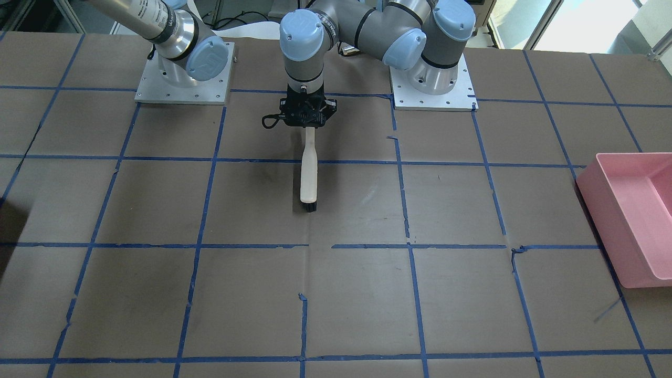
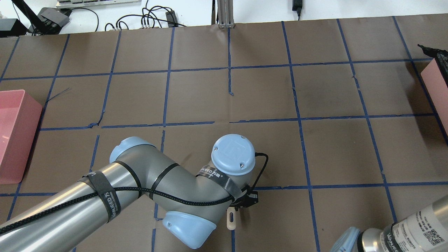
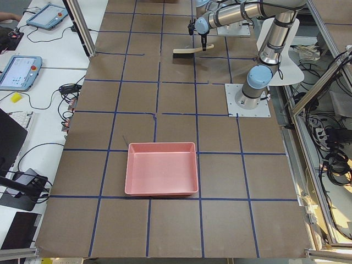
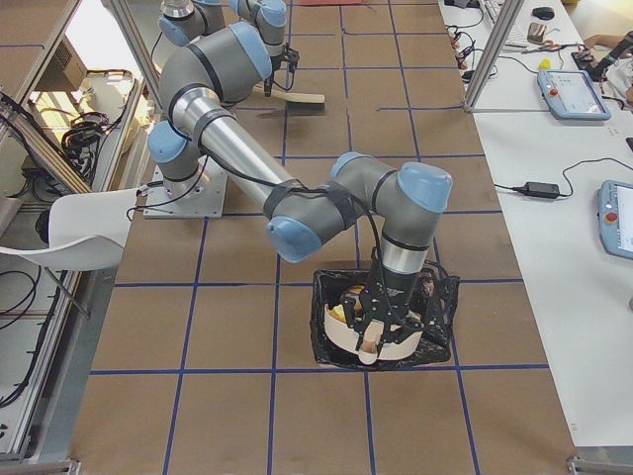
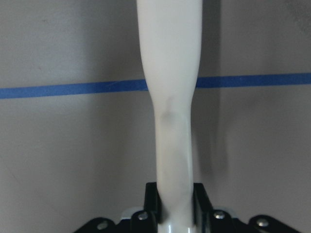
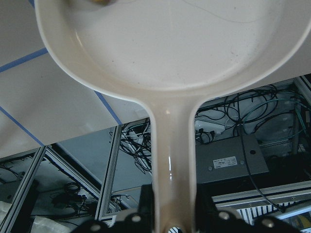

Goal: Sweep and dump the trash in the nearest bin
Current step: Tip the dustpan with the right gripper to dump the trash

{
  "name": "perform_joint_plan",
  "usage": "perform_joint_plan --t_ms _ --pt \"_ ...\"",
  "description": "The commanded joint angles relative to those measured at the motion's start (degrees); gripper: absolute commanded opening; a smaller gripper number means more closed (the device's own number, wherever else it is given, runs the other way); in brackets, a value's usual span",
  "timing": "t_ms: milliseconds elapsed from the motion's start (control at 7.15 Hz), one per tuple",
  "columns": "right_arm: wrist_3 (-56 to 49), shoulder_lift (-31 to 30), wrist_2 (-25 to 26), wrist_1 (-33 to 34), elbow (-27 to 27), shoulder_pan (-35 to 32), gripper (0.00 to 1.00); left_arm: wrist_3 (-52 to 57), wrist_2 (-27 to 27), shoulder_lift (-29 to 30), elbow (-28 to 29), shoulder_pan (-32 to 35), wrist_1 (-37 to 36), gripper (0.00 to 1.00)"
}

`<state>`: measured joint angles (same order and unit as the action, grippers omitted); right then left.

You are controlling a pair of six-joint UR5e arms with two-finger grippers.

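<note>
My left gripper point(image 1: 307, 114) is shut on the handle of a cream brush point(image 1: 308, 176) with black bristles, which is held just above the table near the robot's base. The wrist view shows the handle point(image 5: 171, 97) between the fingers. My right gripper point(image 4: 384, 302) is shut on the handle of a cream dustpan point(image 4: 371, 344), tilted down into a black-lined bin point(image 4: 331, 341). A pale yellow chunk of trash point(image 4: 339, 313) shows inside the bin beside the pan. The pan's inside point(image 6: 165, 43) looks empty except for a tan speck at its far rim point(image 6: 99, 2).
A pink bin point(image 1: 632, 220) stands at the table's end on my left, also in the overhead view point(image 2: 12, 134). The black-lined bin's corner point(image 2: 435, 56) shows at the right end. Blue tape lines grid the brown table.
</note>
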<state>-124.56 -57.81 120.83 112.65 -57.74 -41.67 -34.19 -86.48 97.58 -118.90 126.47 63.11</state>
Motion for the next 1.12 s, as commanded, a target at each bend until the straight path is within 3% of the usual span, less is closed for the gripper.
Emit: perform_joint_plan --t_ms 0,280,559,978 --pt "0.0 -0.7 0.6 1.9 -1.5 -1.4 0.0 0.0 0.0 0.1 0.0 0.0 -0.7 0.02" --pt "0.0 -0.7 3.7 2.6 -2.0 -1.4 0.0 0.1 0.1 -0.1 0.2 0.0 -3.0 0.02" --pt "0.0 -0.6 3.6 2.6 -2.0 -1.4 0.0 0.3 0.1 -0.1 0.1 0.0 -3.0 0.02" --pt "0.4 -3.5 -1.8 2.3 -1.7 -1.4 0.0 0.3 0.1 -0.1 -0.5 0.0 -2.5 0.02"
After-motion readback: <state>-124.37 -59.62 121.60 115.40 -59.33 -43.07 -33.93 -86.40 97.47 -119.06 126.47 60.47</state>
